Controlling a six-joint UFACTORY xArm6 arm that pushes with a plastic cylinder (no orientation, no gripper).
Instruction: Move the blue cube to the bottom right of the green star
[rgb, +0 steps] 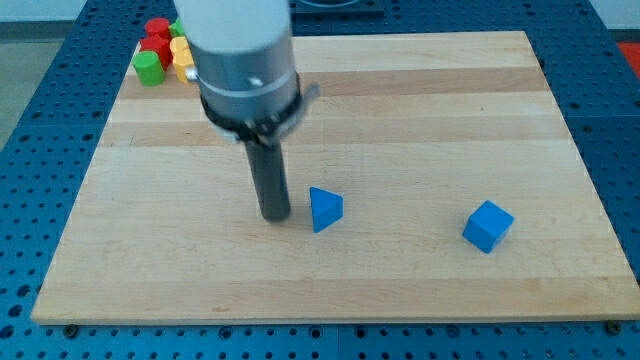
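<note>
The blue cube (488, 226) lies on the wooden board (420, 120) at the view's lower right. A blue triangular block (325, 209) lies near the board's middle. My tip (276, 217) rests on the board just left of the blue triangular block, a small gap apart, and far left of the blue cube. A green block (148, 68) sits in the cluster at the view's top left; its shape is hard to make out, and the arm hides part of the cluster.
The top-left cluster also holds red blocks (157, 30) and two yellow blocks (181, 53). The arm's grey body (243, 60) covers the board's upper left. Blue perforated table surface surrounds the board.
</note>
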